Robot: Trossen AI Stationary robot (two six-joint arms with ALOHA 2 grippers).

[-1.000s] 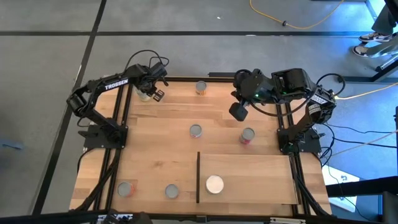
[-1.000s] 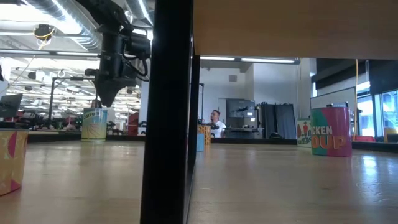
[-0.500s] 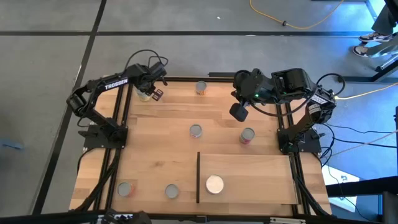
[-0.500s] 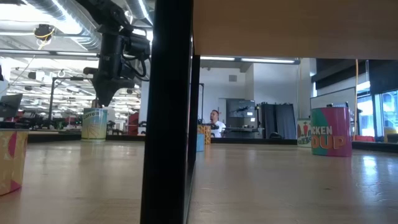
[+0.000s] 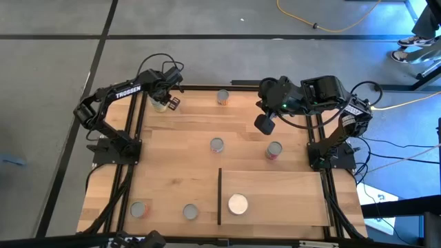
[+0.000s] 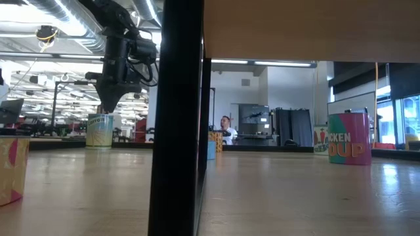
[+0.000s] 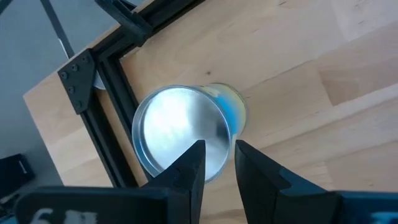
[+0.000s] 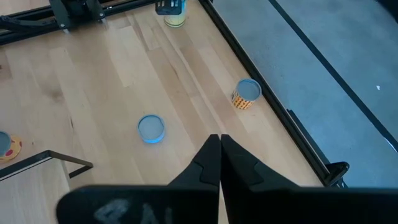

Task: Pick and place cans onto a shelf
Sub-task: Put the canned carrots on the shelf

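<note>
One silver-topped, pale yellow-and-blue upright can (image 7: 180,134) is sitting directly beneath the left gripper (image 7: 216,163), fingers spread narrowly, upper left of the high view.

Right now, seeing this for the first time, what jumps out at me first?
Probably the left gripper hovering right over a can at the table's far left corner. Then the lone white-topped can already on the shelf, while other cans lie scattered over the table. The right gripper hangs shut above the middle.

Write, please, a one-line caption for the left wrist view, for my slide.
Left hand poised above a silver-topped can beside the table's black corner frame, fingers nearly together.
</note>
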